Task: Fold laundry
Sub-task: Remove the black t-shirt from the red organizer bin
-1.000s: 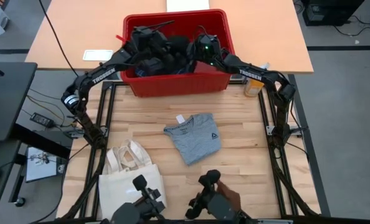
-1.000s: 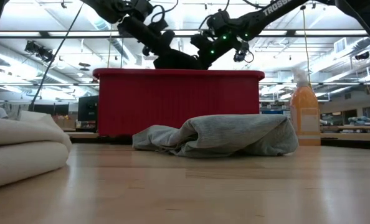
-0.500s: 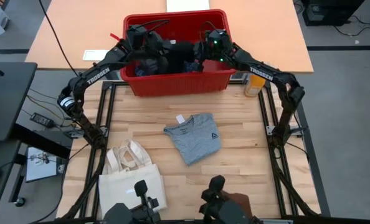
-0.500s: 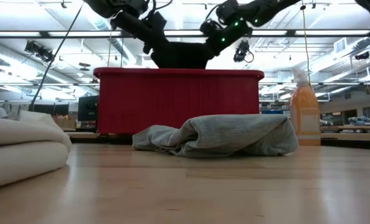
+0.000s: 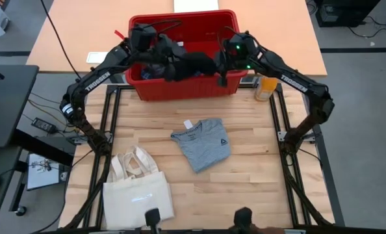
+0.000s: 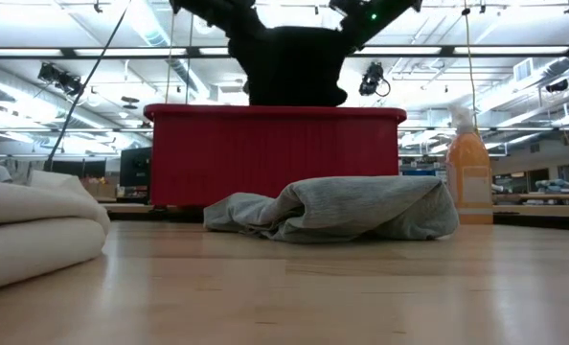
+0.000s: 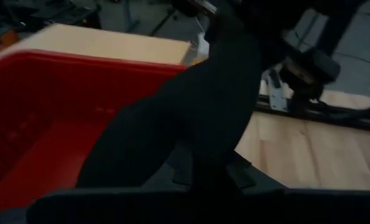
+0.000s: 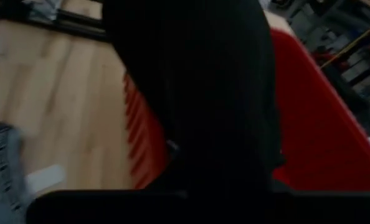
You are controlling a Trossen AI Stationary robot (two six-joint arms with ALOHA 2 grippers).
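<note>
Wooden surface carrying the items, shown from above and at table height. Red bin at the far edge of the surface; both arms reach over it. Cream tote bag lies flat on the near left part of the surface, well apart from both sets of fingers. Light grey top, with a small dark mark, lies folded mid-surface, on the near side of the bin and well apart from the fingers. Black garment hangs above the bin, stretched between the two grippers; in the low view it reaches down to the bin's rim. Left gripper holds the garment's left end, fingers clamped on the cloth. Right gripper holds the right end, fingers likewise clamped on the cloth. Orange bottle stands beside the bin's right wall, near the right gripper.
</note>
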